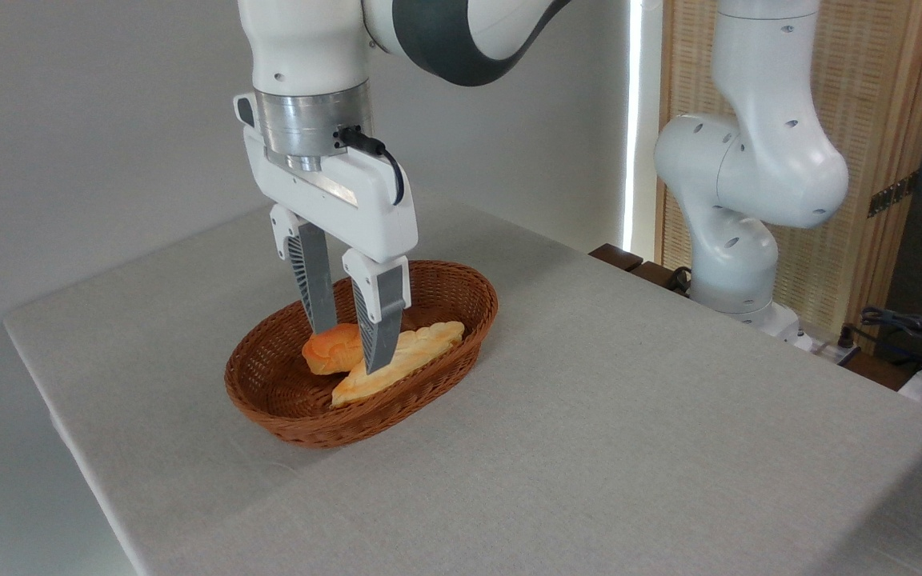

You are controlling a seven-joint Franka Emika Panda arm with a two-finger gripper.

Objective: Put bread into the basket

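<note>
From the fixed camera we see our gripper (349, 346) reaching straight down into the basket (461, 300), its jaws wide open over the bread (331, 350). The bun sits inside the basket toward 9 o'clock, touching the long pale loaf (409, 356) at its 3 o'clock. The near finger (377, 332) hides the bun's right side, so we cannot confirm whether it rests on the basket floor.
</note>
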